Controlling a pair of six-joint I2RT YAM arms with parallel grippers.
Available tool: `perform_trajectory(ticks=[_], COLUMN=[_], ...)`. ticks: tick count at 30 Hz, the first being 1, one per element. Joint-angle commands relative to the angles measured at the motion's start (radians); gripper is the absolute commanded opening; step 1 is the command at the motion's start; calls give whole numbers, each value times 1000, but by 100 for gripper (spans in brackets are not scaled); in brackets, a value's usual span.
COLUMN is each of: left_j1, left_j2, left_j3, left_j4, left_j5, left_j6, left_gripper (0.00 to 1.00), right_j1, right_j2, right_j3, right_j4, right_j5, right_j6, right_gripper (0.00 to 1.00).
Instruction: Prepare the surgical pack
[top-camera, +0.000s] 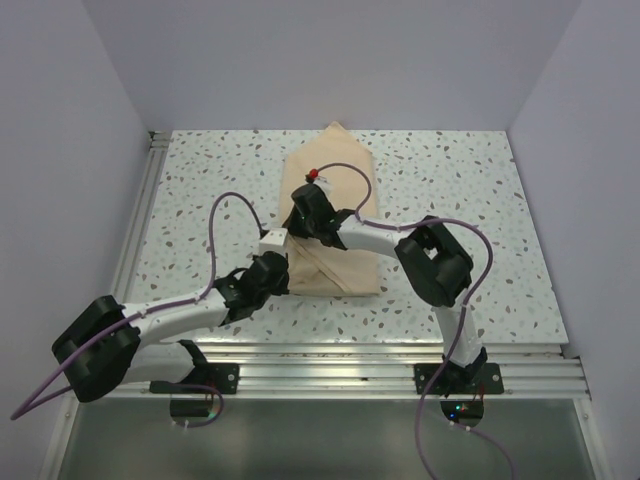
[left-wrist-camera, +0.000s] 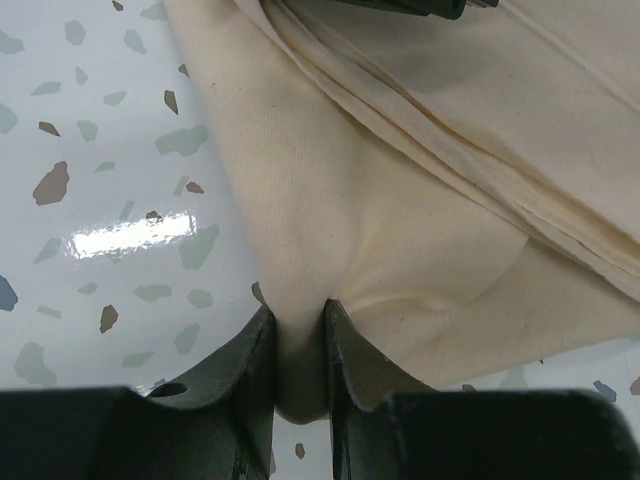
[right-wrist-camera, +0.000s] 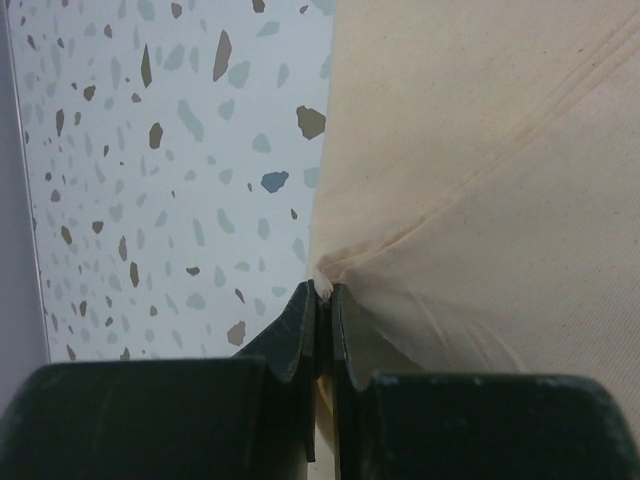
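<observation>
The surgical pack shows as a tan cloth (top-camera: 340, 165) folded into a long bundle in the middle of the table, with a point at its far end. Whatever lies inside the folds is hidden. My left gripper (top-camera: 283, 272) sits at the bundle's near-left corner. In the left wrist view the left gripper (left-wrist-camera: 298, 315) is shut on a thick fold of the cloth (left-wrist-camera: 420, 200). My right gripper (top-camera: 296, 215) reaches across the bundle to its left edge. Seen from the right wrist, the right gripper (right-wrist-camera: 325, 290) pinches a thin bit of the cloth (right-wrist-camera: 480, 180) at that edge.
The speckled white table (top-camera: 200, 190) is bounded by lilac walls on the left, right and far sides. A metal rail (top-camera: 135, 230) runs along its left edge and another (top-camera: 330, 365) along the front. The right arm's elbow (top-camera: 435, 262) stands beside the bundle's right side.
</observation>
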Motion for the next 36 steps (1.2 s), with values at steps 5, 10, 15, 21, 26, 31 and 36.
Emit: perform_trajectory(ticks=[5, 10, 15, 21, 26, 31, 36], left_j1=[-21, -21, -21, -21, -21, 8, 173], left_j2=[-2, -64, -140, -210, -256, -230, -166], left_j3=[-7, -15, -30, -11, 19, 121, 199], left_j4=[71, 16, -27, -107, -152, -184, -159], left_j5=[3, -37, -51, -68, -70, -56, 94], left_j6=[-25, -79, -102, -117, -127, -91, -45], left_gripper=[7, 22, 41, 61, 67, 70, 71], right_j1=[6, -2, -29, -51, -111, -160, -170], right_j2=[-4, -76, -152, -288, -406, -624, -733], right_j3=[-29, -17, -23, -77, -192, -445, -578], right_j4=[176, 133, 126, 107, 54, 35, -23], right_j5=[-59, -52, -90, -99, -142, -136, -154], right_j6=[44, 14, -11, -60, -103, -160, -214], right_gripper=[29, 37, 41, 47, 46, 38, 27])
